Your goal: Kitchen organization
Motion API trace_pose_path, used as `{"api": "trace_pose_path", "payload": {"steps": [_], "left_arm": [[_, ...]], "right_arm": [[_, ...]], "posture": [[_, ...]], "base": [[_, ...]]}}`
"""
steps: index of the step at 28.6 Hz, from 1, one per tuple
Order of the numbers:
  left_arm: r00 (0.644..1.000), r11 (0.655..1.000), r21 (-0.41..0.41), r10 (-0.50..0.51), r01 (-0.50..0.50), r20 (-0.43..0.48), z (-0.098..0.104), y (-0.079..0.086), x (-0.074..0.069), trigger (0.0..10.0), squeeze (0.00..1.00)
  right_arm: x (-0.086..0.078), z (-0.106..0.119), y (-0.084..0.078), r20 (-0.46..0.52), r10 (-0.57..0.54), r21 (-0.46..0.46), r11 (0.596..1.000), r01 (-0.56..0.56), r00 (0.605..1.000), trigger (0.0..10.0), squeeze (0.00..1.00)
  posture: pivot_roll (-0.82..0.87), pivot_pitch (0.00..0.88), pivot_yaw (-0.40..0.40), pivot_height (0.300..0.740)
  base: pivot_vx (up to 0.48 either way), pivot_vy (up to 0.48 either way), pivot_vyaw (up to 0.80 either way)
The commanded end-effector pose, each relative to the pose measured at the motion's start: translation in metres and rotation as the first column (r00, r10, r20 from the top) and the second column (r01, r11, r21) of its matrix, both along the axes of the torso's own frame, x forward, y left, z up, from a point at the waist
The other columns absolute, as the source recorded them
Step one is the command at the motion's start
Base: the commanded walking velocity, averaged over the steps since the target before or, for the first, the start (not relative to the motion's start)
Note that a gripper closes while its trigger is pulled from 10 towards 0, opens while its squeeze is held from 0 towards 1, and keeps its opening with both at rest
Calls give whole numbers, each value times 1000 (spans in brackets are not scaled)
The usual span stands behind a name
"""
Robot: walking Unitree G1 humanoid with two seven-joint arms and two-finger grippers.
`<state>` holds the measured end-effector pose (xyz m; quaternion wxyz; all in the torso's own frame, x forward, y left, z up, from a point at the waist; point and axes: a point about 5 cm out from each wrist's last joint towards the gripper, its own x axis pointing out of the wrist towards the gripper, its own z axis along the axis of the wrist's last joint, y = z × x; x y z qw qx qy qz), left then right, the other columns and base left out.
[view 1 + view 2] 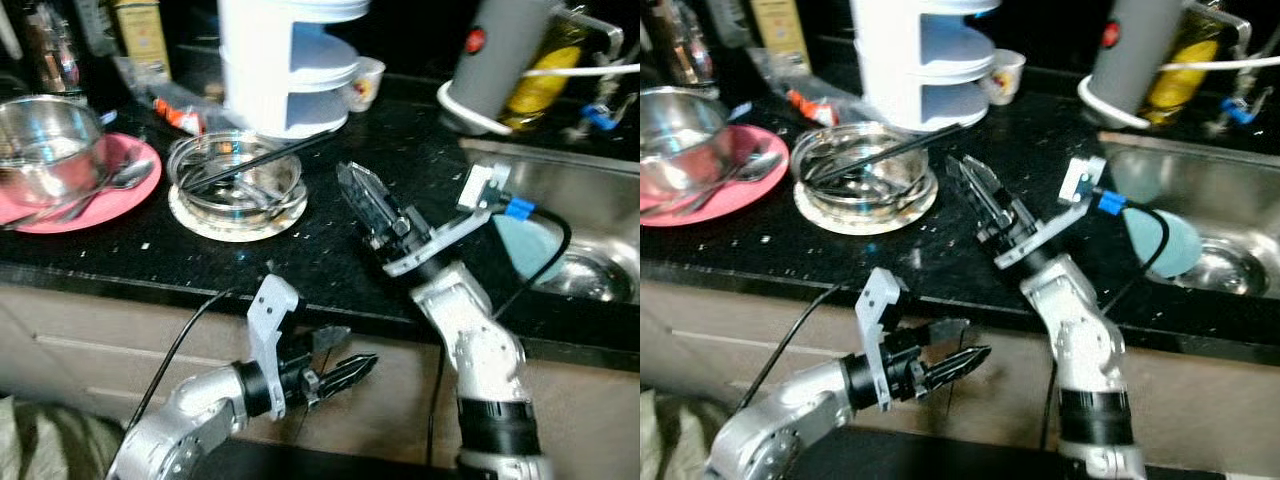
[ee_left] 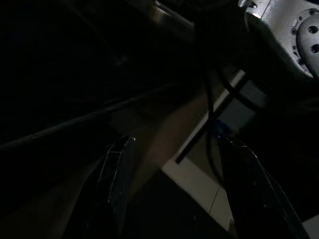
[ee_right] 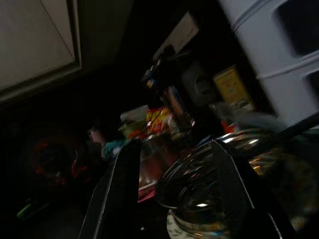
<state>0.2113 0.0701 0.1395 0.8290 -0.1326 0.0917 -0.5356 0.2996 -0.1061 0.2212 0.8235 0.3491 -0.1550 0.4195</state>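
A glass bowl [image 1: 236, 172] sits on a pale plate [image 1: 236, 222] on the black counter, with a black stick [image 1: 262, 157] lying across it and cutlery inside. My right gripper [image 1: 350, 182] hovers open just right of the bowl, pointing toward the back of the counter, with nothing between its fingers. Looking along those fingers, the right wrist view takes in the bowl [image 3: 209, 184]. A steel pot [image 1: 42, 145] rests on a pink plate [image 1: 120, 195] with spoons [image 1: 118, 182] at far left. My left gripper [image 1: 358, 347] is open and empty below the counter edge, in front of the cabinet.
A white tiered rack [image 1: 290, 60] stands behind the bowl, with a small cup [image 1: 364, 82] beside it. A grey cylinder with a red button [image 1: 495, 50] stands back right. The steel sink [image 1: 590, 215] at right holds a teal item [image 1: 525, 245]. Boxes and packets line the back left.
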Motion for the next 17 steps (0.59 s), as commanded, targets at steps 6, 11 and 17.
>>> {"api": "trace_pose_path", "payload": {"steps": [6, 11, 17], "left_arm": [[992, 992, 10, -126, 127, -28, 1, -2, -13, 10000, 0], [997, 995, 58, -80, 80, -2, -1, 1, -7, 10000, 0], [999, 996, 71, -53, 53, -1, -3, 1, -4, 10000, 0]], "right_arm": [[-2, 1, -4, -18, -4, 22, 1000, 4, 1000, 10000, 0], [0, -1, -7, -36, -19, 24, 1000, 20, 999, 10000, 0], [0, -4, -10, -48, -32, 15, 999, 33, 998, 10000, 0]], "posture": [[166, 40, -174, 740], [166, 40, -175, 740], [162, 41, -172, 740]], "base": [[0, 0, 0], [0, 0, 0], [0, 0, 0]]}}
